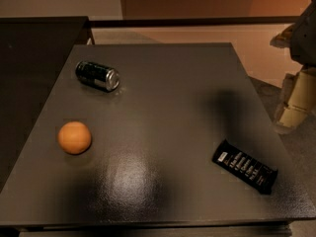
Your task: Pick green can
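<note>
A big dark grey table [163,98] is filling most of the view, and its near part is shining a little under the light. On the left, a second, darker surface [34,58] is standing beside it and is reaching to the far left. At the right edge, beyond the table's right side, the pale beige gripper [291,107] is hanging over the floor, well apart from all the things on the table. It is fully open. It is touching none of the three things, and all of them are lying on the table. A flat black snack bar [245,167] with pale markings is lying on the near right part of the table, turned at an angle, with one end pointing to the near right corner. The green can [97,75] is lying on its side on the far left part of the table, with its shiny silver end turning to the right and a little to the near side. An orange ball [74,138] is resting on the left part, nearer than the can and apart from it.
</note>
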`<state>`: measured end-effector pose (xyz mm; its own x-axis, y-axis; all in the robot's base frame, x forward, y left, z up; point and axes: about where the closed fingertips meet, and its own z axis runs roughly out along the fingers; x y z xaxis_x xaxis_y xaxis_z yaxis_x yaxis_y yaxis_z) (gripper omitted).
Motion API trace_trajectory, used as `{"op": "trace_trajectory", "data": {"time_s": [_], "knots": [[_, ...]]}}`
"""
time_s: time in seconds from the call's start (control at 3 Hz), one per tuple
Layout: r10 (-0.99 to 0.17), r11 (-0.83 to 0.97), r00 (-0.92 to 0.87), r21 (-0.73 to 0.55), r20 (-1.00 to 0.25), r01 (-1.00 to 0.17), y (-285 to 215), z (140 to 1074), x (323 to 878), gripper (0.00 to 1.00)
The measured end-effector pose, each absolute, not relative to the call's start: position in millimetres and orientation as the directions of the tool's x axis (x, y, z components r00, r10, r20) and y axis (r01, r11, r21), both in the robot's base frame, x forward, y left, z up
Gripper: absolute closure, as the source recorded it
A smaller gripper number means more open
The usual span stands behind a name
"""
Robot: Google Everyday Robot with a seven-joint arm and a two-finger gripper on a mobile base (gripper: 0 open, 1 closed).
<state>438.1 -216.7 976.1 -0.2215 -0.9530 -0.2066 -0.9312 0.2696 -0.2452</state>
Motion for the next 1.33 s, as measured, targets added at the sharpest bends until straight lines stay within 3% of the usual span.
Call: {"op": "trace_trajectory", "data": {"time_s": [0.67, 1.33], "knots": [[-0.957, 0.233, -0.182, -0.227, -0.226, -0.946, -197, 972, 435, 0.00], [-0.952, 0.107, -0.034, -0.228, -0.304, -0.968, -128, 972, 452, 0.00]]}}
